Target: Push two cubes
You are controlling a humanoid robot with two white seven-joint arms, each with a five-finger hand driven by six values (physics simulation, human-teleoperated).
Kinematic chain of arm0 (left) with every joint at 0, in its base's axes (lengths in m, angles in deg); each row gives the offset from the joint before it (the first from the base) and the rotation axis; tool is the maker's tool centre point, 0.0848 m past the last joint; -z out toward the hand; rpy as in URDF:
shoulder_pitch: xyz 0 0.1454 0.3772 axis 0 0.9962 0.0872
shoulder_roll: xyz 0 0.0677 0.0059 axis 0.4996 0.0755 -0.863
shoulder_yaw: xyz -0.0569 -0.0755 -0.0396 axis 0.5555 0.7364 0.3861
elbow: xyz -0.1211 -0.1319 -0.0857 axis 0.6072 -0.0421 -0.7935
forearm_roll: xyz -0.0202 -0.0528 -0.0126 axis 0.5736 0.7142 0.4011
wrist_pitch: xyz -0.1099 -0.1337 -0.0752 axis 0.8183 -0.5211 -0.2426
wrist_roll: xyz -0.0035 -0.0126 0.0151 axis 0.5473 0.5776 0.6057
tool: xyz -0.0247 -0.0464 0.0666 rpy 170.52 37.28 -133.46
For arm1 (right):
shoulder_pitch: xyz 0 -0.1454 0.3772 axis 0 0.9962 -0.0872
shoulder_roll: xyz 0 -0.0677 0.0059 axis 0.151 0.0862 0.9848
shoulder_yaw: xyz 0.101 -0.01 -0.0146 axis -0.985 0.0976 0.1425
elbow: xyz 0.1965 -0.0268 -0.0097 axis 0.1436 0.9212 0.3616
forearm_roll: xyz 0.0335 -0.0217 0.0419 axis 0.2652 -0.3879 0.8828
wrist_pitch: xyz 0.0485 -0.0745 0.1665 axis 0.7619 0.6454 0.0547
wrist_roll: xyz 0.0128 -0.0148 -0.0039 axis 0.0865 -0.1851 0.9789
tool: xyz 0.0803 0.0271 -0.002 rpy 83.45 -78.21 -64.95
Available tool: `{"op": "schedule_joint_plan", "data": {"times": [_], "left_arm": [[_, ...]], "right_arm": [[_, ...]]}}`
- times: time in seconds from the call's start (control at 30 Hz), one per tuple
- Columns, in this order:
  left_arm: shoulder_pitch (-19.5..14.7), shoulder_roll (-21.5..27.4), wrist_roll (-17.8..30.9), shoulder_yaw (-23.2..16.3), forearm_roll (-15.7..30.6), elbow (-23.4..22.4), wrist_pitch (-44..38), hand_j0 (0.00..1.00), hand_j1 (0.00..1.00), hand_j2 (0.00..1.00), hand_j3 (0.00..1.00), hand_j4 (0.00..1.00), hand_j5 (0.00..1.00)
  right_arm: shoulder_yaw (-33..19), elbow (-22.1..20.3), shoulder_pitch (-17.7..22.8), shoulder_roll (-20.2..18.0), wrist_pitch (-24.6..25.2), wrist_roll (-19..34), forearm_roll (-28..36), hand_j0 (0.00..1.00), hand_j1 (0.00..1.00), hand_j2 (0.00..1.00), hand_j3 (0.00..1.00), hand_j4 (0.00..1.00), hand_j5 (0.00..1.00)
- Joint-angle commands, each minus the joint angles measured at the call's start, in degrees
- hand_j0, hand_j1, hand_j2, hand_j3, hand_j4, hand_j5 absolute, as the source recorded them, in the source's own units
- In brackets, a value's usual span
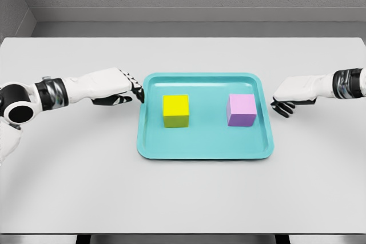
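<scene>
Two hands flank a teal tray (203, 151) on the grey table (68, 187): left hand (117, 87) just beside the tray's left rim, fingers loosely extended, holding nothing. Inside the tray, yellow cube (175, 111) sits left, pink cube (241, 110) right, well apart. Right hand (291, 96) near the right rim, fingers relaxed, drooping, empty.

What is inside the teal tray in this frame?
The tray holds a yellow cube on the left and a pink cube on the right, apart from each other. The tray floor beneath each cube is covered.
</scene>
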State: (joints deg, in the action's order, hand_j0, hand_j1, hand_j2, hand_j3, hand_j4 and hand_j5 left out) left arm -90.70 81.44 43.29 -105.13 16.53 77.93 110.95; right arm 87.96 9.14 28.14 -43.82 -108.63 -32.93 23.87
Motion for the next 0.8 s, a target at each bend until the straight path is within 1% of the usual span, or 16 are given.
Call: {"op": "schedule_joint_plan", "data": {"times": [0.0,0.37,0.57,0.77], "left_arm": [[0.00,-1.01,-0.02,-0.13,0.36,-0.51,-0.16,0.52,0.52,0.52,0.52,0.52,0.52],[0.18,-1.10,-0.02,-0.13,0.36,-0.95,-0.16,0.52,0.52,0.52,0.52,0.52,0.52],[0.18,-2.50,-0.02,-0.13,0.54,-0.86,-0.16,0.52,0.52,0.52,0.52,0.52,0.52],[0.44,-2.68,-0.02,-0.21,0.36,-0.95,-0.16,0.51,0.51,0.51,0.51,0.51,0.51]], "right_arm": [[0.06,-0.04,0.00,1.76,0.13,0.01,-0.98,0.10,0.10,0.10,0.10,0.10,0.10],[0.06,0.31,-0.18,2.55,0.13,0.01,-1.06,0.10,0.10,0.10,0.10,0.10,0.10],[0.06,0.22,-0.44,2.64,0.13,0.01,-0.98,0.10,0.10,0.10,0.10,0.10,0.10],[0.15,0.04,-0.44,2.64,0.13,0.01,-1.07,0.10,0.10,0.10,0.10,0.10,0.10]]}}
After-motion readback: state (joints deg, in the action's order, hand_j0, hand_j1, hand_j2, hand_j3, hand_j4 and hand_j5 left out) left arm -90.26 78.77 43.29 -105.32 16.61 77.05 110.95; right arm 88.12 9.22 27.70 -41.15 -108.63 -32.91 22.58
